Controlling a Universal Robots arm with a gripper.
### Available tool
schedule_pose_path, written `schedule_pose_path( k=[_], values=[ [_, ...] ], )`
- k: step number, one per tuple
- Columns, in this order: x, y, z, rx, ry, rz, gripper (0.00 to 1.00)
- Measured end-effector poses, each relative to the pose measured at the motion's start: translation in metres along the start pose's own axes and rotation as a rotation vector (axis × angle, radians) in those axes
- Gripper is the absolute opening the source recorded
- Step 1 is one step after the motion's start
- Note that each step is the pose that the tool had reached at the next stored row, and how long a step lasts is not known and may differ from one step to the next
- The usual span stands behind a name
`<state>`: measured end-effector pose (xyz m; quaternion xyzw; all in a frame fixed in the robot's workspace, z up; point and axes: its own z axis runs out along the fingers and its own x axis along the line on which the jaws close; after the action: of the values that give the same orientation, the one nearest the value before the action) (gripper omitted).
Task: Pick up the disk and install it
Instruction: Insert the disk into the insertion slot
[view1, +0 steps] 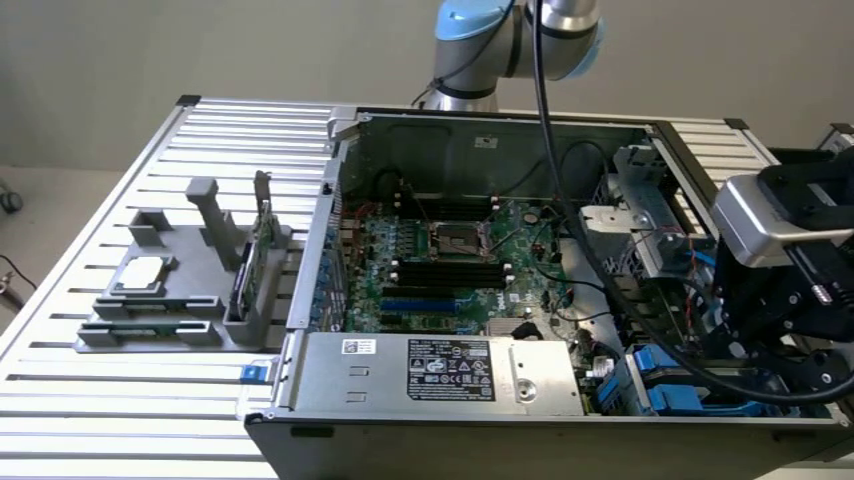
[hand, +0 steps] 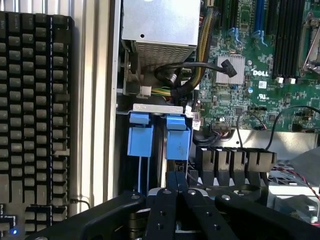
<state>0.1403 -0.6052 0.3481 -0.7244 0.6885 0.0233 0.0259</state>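
Note:
The disk stands edge-on in the drive bay at the case's corner, at the exterior view's lower right. Its bright blue rail ends (hand: 178, 142) (view1: 667, 385) show there, and its metal body is hidden inside the bay. A second blue rail end (hand: 140, 140) sits beside the first. My gripper (hand: 176, 176) (view1: 707, 345) hangs right over the bay. Its black fingers (hand: 165, 205) are shut together, tips clear of the end of the blue rail, with nothing visible between them.
The open computer case (view1: 334, 200) lies on a slatted metal table (view1: 107, 200), with the motherboard (view1: 454, 260) and silver power supply (view1: 441, 370) (hand: 157, 22) exposed. Black cables (hand: 190, 75) cross near the bay. A grey fixture (view1: 200, 335) holds a chip (view1: 144, 272) and a green card (view1: 267, 240). A keyboard (hand: 35, 125) lies beside the case.

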Motion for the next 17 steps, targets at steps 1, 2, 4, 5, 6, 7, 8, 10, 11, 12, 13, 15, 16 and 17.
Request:
schedule_pose_path(
  k=[1, 2, 4, 5, 6, 7, 8, 10, 11, 12, 13, 15, 16, 17],
  values=[
    [0.0, -0.0004, 0.0018, 0.0, -0.0001, 0.0, 0.11],
    [0.0, -0.0009, 0.0038, 0.0, 0.0, 0.0, 0.11],
    [0.0, -0.0016, 0.0073, 0.0, 0.0, 0.0, 0.11],
    [0.0, -0.0019, 0.0092, 0.0, -0.0001, 0.0, 0.11],
    [0.0, -0.0022, 0.011, -0.0001, 0.0, 0.0, 0.11],
    [0.0, -0.0023, 0.0128, 0.0, 0.0, 0.0, 0.11],
    [0.0, -0.0024, 0.0146, 0.0, 0.0001, 0.0, 0.11],
    [0.0, -0.0025, 0.0183, 0.0, 0.0, -0.001, 0.11],
    [0.0, -0.0025, 0.0194, -0.0001, 0.0005, -0.001, 0.11],
    [0.0, -0.0025, 0.0198, -0.0001, 0.0007, -0.001, 0.11],
    [0.0, -0.0025, 0.0202, -0.0001, 0.0006, -0.001, 0.11],
    [0.0, -0.0025, 0.0206, 0.0, 0.0001, -0.001, 0.11],
    [0.0, -0.0025, 0.0207, 0.0, 0.0, -0.001, 0.11],
    [0.0, -0.0025, 0.0207, 0.0, -0.0004, -0.001, 0.11]
  ],
)
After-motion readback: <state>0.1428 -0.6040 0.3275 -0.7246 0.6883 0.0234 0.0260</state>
